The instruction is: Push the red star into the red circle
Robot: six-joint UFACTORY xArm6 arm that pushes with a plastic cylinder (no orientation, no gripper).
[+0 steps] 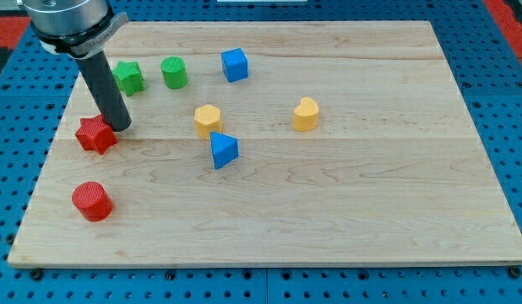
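Red star (95, 134) is sitting near the view's left edge of the wooden board (345, 211), with the red circle (92, 201), a short ribbed cylinder, lying well apart from it toward the view's bottom and almost straight below. The rod is standing just at the star's upper right corner, and my tip (120, 127) is touching or very nearly touching that corner; contact cannot be confirmed at this resolution. The arm is carrying no claw at all, only the plain rod, so nothing is being gripped and there is no open or closed state to record. Judgement: the push is only starting, since star and circle are not yet meeting. Other blocks are lying away from the path: a green star (128, 77) and a green cylinder (174, 72) toward the view's top, a blue cube (234, 64) further right, a yellow hexagon (207, 120), a blue triangle (223, 149) and a yellow heart-like block (306, 114) toward the middle. Risk: the tip is bearing on a corner rather than on the star's top side, so a push from here is likely to be spinning the star or sliding it toward the view's left, possibly off the board edge, which is close. A further risk is the tip slipping past a point of the star and losing it.
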